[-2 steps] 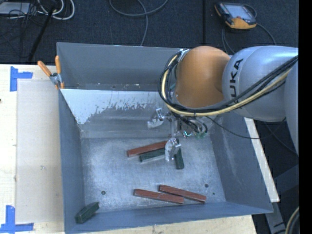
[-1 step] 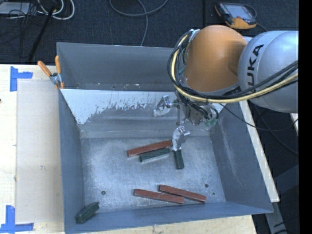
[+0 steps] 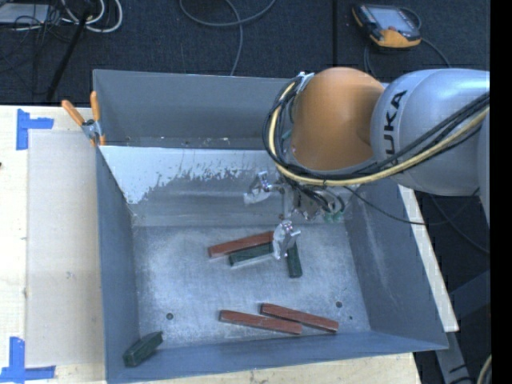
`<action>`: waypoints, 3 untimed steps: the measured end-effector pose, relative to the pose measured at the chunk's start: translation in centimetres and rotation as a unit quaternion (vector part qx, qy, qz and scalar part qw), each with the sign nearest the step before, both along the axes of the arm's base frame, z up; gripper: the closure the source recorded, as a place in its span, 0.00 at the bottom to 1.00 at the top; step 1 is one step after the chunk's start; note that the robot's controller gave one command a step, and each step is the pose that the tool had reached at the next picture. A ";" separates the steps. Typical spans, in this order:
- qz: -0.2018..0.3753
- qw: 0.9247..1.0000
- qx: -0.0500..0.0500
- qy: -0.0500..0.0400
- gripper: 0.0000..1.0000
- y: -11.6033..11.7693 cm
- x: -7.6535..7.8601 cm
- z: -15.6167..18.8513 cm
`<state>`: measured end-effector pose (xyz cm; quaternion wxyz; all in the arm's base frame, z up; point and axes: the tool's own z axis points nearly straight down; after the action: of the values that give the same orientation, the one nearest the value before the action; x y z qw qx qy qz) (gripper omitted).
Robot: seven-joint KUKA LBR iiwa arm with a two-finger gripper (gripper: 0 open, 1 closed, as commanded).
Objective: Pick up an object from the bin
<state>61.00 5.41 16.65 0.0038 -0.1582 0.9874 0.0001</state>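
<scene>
Closest to the lens: silver arm [image 3: 436, 134], reaching in across the right rim of the bin [image 3: 160, 238] and hanging over the right half of its floor, toward the far wall. Carries a rounded orange cover [image 3: 332, 118] ringed by black and yellow cables [image 3: 280, 126]; hides part of the far wall and of the right rim.

Grey metal, that bin, scuffed pale across the floor.

Near the near edge, right of centre: two long reddish-brown strips, almost level with that edge. Left brown strip [image 3: 258, 321] and right brown strip [image 3: 300, 318] lie side by side, overlapping for part of their length and seeming to touch.

At mid-floor: middle brown strip [image 3: 238, 246], a little shorter, tilted so that its right end points toward the far wall. Just beside it on the near side, parallel and touching or nearly so: dark green strip [image 3: 250, 255], shorter again.

In the near left corner, well apart from everything else: corner chunk [image 3: 142, 348], dark green and stubby, lying at a slant.

Below the orange cover: gripper [image 3: 285, 242], small and silvery, pointing down at the right-hand ends of the middle brown strip and the dark green strip. Impossible to tell how wide it stands or whether it has hold of either.

Just right of the gripper: short green piece [image 3: 294, 264], dark, pointing toward the near edge, close to the dark green strip's right end.
</scene>
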 end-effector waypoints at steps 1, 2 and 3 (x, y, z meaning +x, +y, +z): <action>0.056 0.998 0.000 -0.003 1.00 -0.3 -1.7 -8.9; 0.056 0.998 0.000 -0.003 1.00 -0.3 -1.7 -8.9; 0.092 0.996 0.000 0.003 1.00 0.4 -2.1 1.0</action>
<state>58.93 5.80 17.63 0.0005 -0.2480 0.9688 0.0006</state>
